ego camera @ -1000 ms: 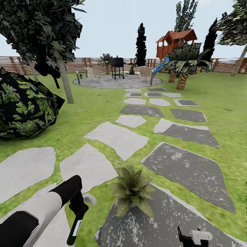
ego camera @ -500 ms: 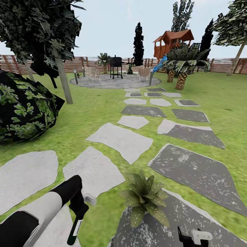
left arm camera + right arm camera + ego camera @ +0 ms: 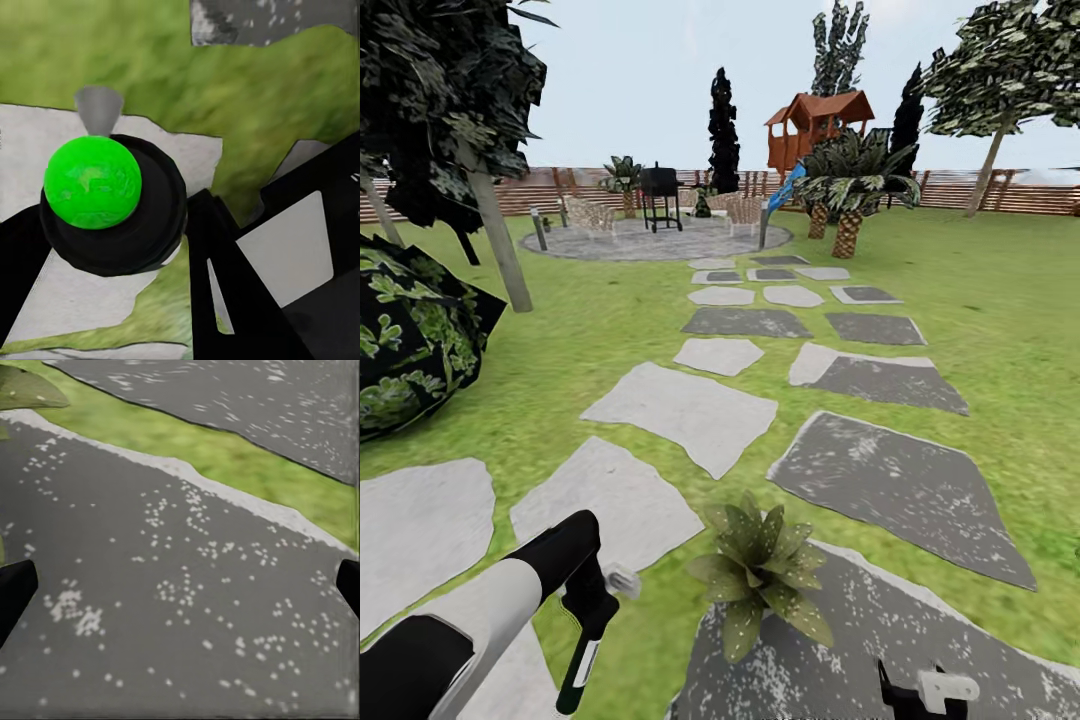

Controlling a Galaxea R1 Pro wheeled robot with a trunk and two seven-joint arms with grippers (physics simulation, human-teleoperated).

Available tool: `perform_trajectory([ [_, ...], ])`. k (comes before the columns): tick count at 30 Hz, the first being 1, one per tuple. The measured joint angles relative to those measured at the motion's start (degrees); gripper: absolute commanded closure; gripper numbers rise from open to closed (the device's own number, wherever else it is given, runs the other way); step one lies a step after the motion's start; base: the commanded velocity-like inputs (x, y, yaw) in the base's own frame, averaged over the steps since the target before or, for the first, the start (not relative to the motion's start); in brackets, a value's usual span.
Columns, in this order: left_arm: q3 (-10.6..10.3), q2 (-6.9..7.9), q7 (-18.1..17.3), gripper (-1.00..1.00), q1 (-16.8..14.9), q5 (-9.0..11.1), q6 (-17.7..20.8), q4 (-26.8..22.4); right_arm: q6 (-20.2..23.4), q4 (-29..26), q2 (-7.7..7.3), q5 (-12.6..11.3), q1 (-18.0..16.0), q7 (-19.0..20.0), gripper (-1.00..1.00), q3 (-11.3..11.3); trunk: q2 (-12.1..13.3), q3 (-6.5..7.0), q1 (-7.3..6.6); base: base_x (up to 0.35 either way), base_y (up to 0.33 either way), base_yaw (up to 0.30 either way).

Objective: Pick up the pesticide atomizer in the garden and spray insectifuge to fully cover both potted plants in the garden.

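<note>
Lawn (image 3: 980, 330) ahead; left hand (image 3: 585, 640) grips the spray bottle (image 3: 112, 202), right hand (image 3: 180, 585) open beside a potted plant (image 3: 758, 570).

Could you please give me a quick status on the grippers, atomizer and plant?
Left gripper shut on pesticide atomizer. Right gripper open above dark stepping stone. Potted plant just ahead; path unobstructed.

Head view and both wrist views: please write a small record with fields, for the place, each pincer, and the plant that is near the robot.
place: lawn with stepping stones, wooden fence behind
left pincer: shut on spray bottle
right pincer: open, empty, over dark stone
potted plant: upright, at that stone's edge, between the two arms
spray: none visible
</note>
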Motion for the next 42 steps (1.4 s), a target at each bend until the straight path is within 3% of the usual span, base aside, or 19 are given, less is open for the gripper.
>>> perform_trajectory([
  [9, -0.18, -0.36, -0.15, 1.0, -0.34, 0.0, 0.53, -5.55, 0.0, 0.0, 0.0, 0.06, 0.01, 0.0, -1.0, 0.0, 0.0, 0.0, 0.0, 0.0, 0.0, -0.264],
  [17, -0.02, -0.53, -0.38, 1.0, -0.43, 0.03, 0.59, -5.74, 0.0, 0.0, 0.0, 0.05, 0.02, 0.0, -1.0, 0.0, 0.0, 0.0, 0.0, 0.0, 0.0, -0.253],
  [26, 0.05, -0.49, -0.57, 1.0, -0.34, -0.01, 0.71, -5.65, 0.02, 0.01, 0.01, 0.05, 0.0, 0.01, -1.0, 0.01, 0.0, 0.0, 0.0, 0.0, 0.199, -0.052],
  [36, 0.02, -0.46, -0.59, 1.0, -0.34, -0.05, 0.63, -5.2, 0.0, 0.0, 0.0, 0.0, 0.02, 0.0, -1.0, 0.0, 0.0, 0.0, 0.0, 0.001, 0.011, -0.275],
  [42, -0.29, -0.35, -0.7, 1.0, -0.26, -0.01, 0.71, -4.85, 0.0, 0.02, 0.01, 0.02, 0.0, 0.0, -1.0, 0.0, 0.0, 0.0, -0.01, 0.157, 0.0, -0.031],
])
